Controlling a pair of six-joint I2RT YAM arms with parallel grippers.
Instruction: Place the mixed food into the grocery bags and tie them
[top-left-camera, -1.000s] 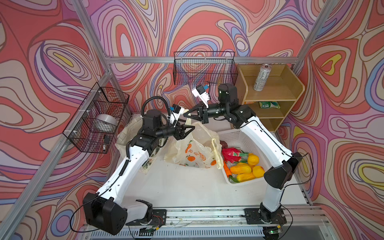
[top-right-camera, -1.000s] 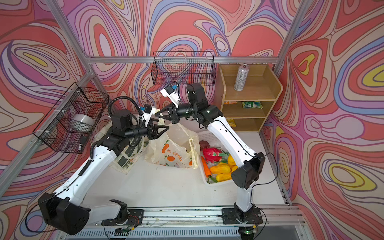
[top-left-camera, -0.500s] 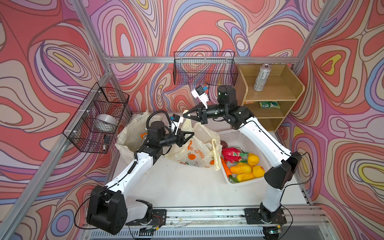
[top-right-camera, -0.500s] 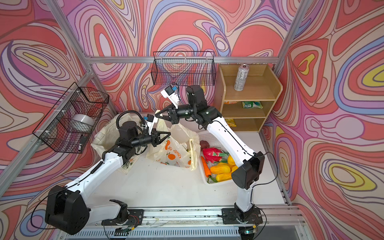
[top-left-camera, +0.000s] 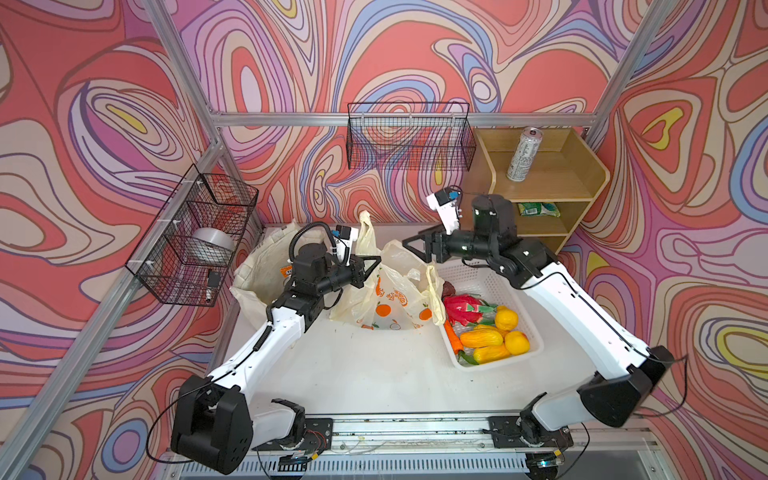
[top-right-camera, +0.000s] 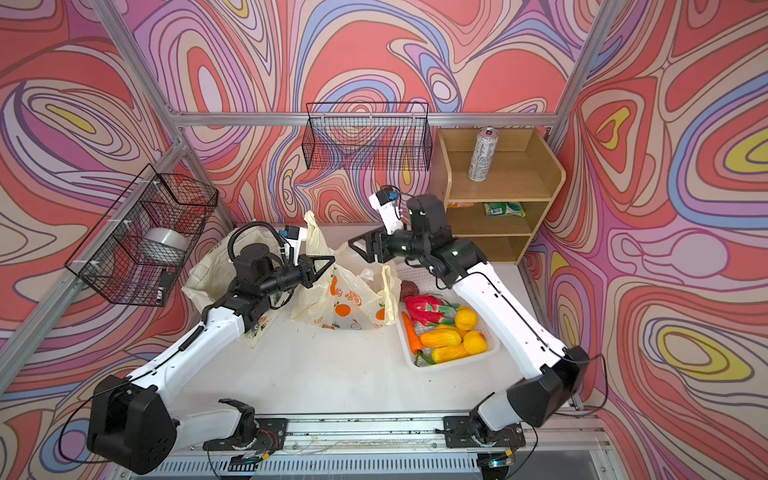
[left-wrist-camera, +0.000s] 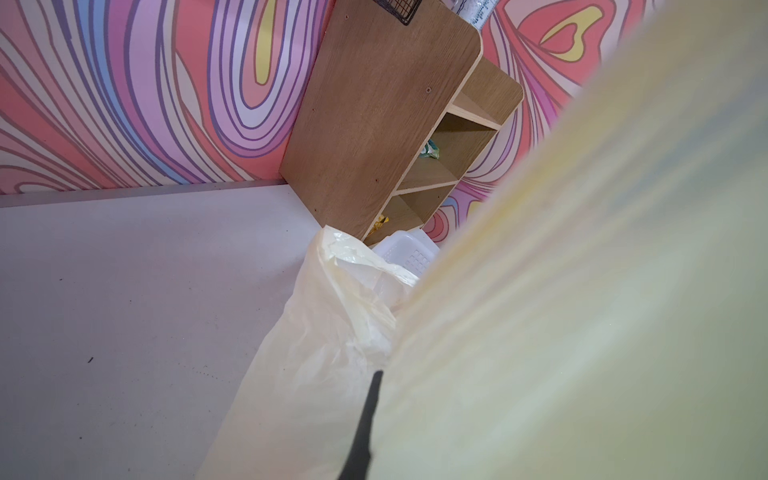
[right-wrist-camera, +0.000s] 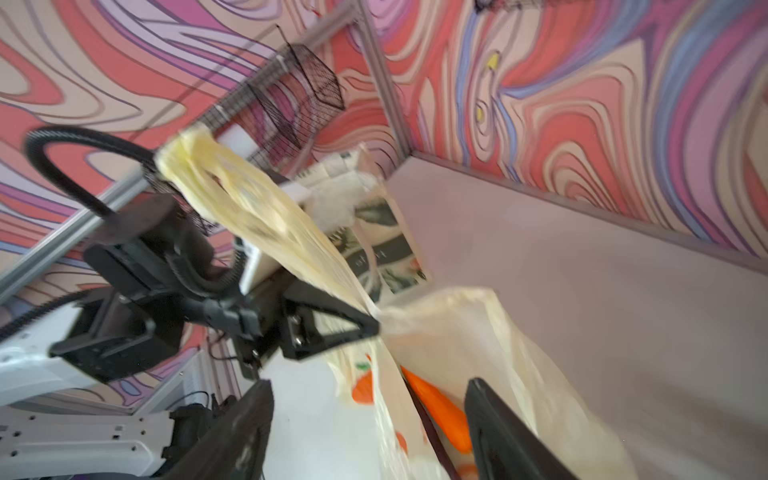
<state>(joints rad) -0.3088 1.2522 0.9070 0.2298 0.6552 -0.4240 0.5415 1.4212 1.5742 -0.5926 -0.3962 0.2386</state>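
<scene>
- The white table (top-left-camera: 353, 374) holds everything.
- The wooden shelf (top-left-camera: 582, 166) stands in the far right corner.
- The cloth bag (top-left-camera: 257, 270) sits on the left, at the back of the table. Its mouth is open, and the left arm reaches over it.
- The plastic bag (top-left-camera: 386, 295) is pale yellow with orange fruit pictures. It sits in the middle of the table, between the cloth bag and the white basket (top-left-camera: 473, 278), and it touches the basket's left side. One handle sticks straight up by the left arm.
- The left gripper (top-left-camera: 377, 259) has its fingers pressed tight together on the plastic bag's handle. In the right wrist view the handle runs up and away from the pinched tips (right-wrist-camera: 372, 326).
- The right gripper (top-left-camera: 411, 247) hangs over the back of the plastic bag. Its two fingers (right-wrist-camera: 249, 415) are wide apart and hold nothing. The bag's open top lies under them, but the view is blurry, so I cannot tell if they touch it.
- The silver can (top-left-camera: 524, 154) stands up on the top shelf.
- The toy fruits (top-left-camera: 482, 338) lie in the white basket: a pink one, some yellow ones and a carrot.
- Something orange (right-wrist-camera: 436, 411) shows inside the plastic bag.
- A green packet (top-left-camera: 538, 209) lies on the middle shelf.
</scene>
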